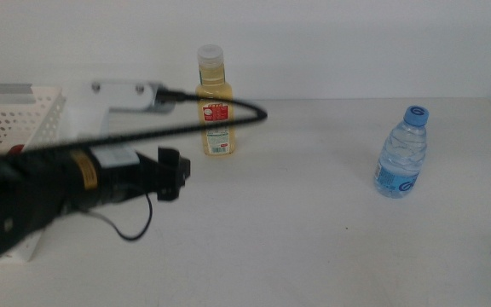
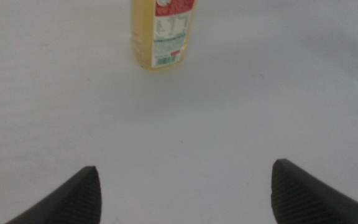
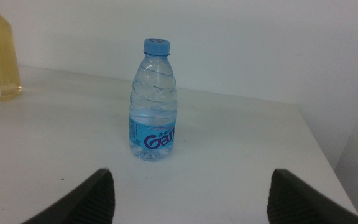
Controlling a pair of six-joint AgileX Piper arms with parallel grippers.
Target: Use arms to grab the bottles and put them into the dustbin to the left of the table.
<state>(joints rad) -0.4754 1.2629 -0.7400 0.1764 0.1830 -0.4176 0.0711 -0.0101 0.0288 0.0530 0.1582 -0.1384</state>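
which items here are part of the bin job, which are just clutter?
Job items:
- juice bottle, upright
- water bottle, upright
- white perforated basket, table's left
- left gripper, open, facing the juice bottle
- right gripper, open, facing the water bottle

Just lying about:
- nothing besides the table

Black left arm [image 1: 75, 183], white housing, looping black cable [image 1: 186, 124], yellow label.

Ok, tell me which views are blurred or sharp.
Middle view: the left arm close to the lens is blurred, the juice bottle and water bottle fairly sharp. Left wrist view: soft, fingers fuzzy. Right wrist view: sharpest, label readable.
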